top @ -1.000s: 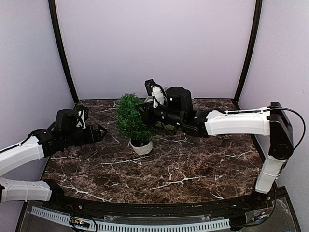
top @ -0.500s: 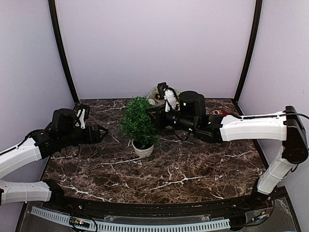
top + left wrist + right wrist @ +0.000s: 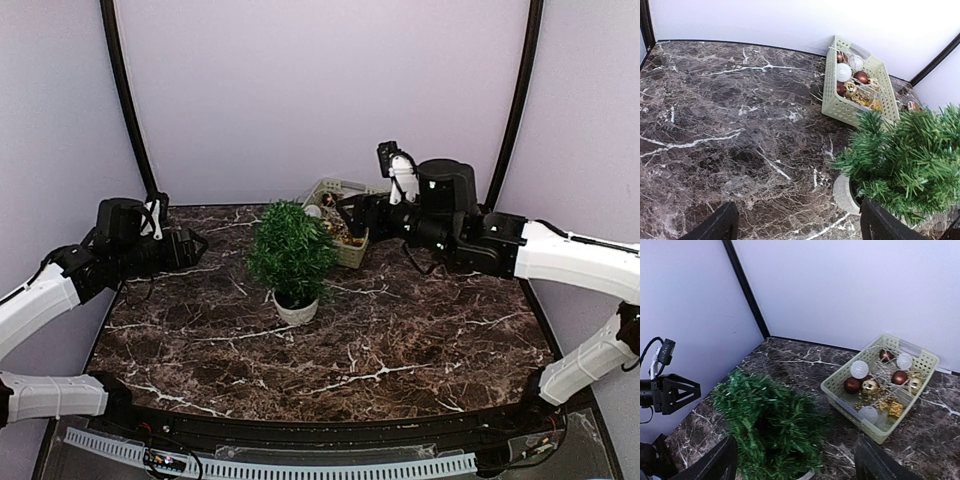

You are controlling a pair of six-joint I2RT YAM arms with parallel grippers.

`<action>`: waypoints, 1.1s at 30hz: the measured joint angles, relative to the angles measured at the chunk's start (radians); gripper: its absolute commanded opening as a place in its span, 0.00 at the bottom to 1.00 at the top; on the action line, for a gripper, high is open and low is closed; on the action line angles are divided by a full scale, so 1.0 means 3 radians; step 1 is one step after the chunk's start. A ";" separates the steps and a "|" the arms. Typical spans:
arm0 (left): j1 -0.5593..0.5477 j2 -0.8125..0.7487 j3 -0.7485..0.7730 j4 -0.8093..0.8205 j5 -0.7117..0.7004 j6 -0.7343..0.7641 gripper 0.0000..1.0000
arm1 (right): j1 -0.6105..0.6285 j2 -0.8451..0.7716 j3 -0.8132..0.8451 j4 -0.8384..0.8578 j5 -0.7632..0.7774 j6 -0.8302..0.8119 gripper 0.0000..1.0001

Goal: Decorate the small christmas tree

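My small christmas tree [image 3: 292, 250] stands in its white pot in the middle of the table [image 3: 420, 345]. I see nothing hung on it yet. The shiny balls [image 3: 859, 369] all lie in the green basket [image 3: 840, 399] just behind it. My left pincer [image 3: 799, 225] and right pincer [image 3: 792, 464] are both spread wide and hold nothing. I think the job has barely begun.

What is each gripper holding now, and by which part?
Nothing is held. The left gripper and the right gripper both stand open and empty, apart from the small christmas tree and the pale green basket of ornaments.
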 measured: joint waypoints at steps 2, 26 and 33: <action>0.0146 0.0085 0.0056 -0.0015 0.0019 0.0032 0.87 | -0.0164 -0.0025 0.0088 -0.0211 0.0023 0.0064 0.83; 0.1024 0.0575 0.0249 0.0064 -0.0089 0.1025 0.87 | -0.1253 0.2494 0.2210 -0.1972 -0.0304 0.0415 0.80; 0.1027 0.0570 0.0251 0.0064 -0.0146 0.1049 0.87 | -0.1255 0.2800 0.2421 -0.2213 -0.0224 0.0491 0.79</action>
